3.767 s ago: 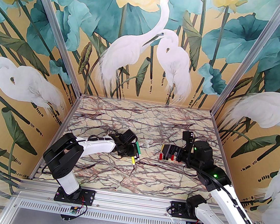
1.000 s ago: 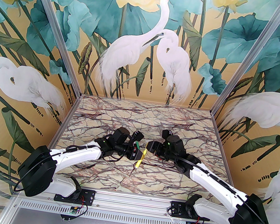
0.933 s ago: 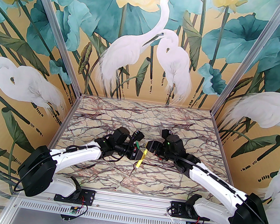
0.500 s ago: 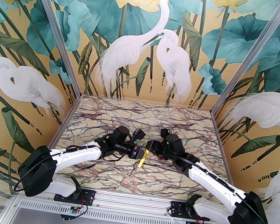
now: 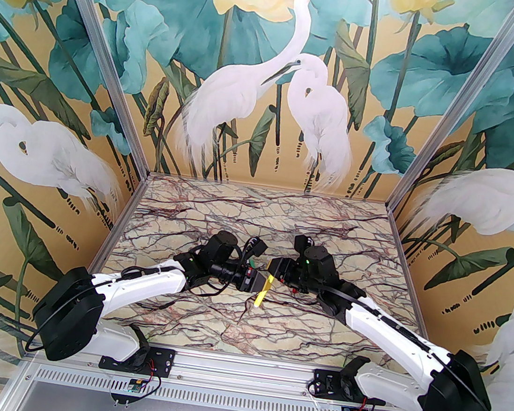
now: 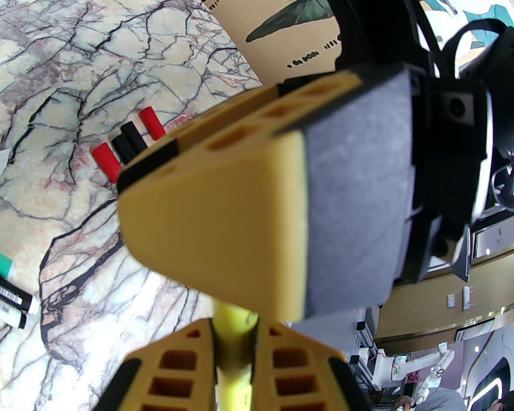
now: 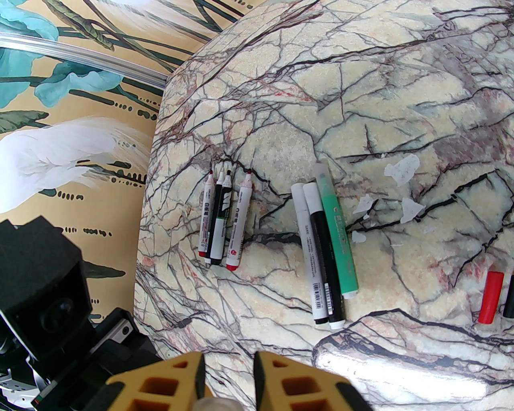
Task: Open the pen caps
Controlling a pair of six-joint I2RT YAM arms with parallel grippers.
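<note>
My left gripper (image 5: 253, 283) (image 6: 235, 345) is shut on the barrel of a yellow pen (image 5: 261, 295) (image 6: 234, 373), held above the table's middle. My right gripper (image 5: 272, 268) (image 7: 227, 377) meets it from the right, jaws closed on the pen's upper end, where a pale cap (image 7: 209, 402) shows between the fingers. One right finger (image 6: 217, 208) hides that end in the left wrist view. Loose pen caps lie on the marble: red (image 6: 106, 157) (image 7: 490, 297), black (image 6: 128, 141), black, red (image 6: 152, 122). Three capped pens (image 7: 327, 253) and several uncapped pens (image 7: 221, 218) lie side by side.
White paper scraps (image 7: 401, 170) are scattered beyond the capped pens. The ends of a green pen (image 6: 5, 267) and a black-and-white pen (image 6: 12, 301) show at the left wrist view's left edge. Painted walls (image 5: 55, 162) enclose the marble table (image 5: 260, 214) on three sides.
My right gripper moved left onto the yellow pen's upper end and its jaws closed there. The left gripper lifted the pen, turned and moved right toward the right gripper.
</note>
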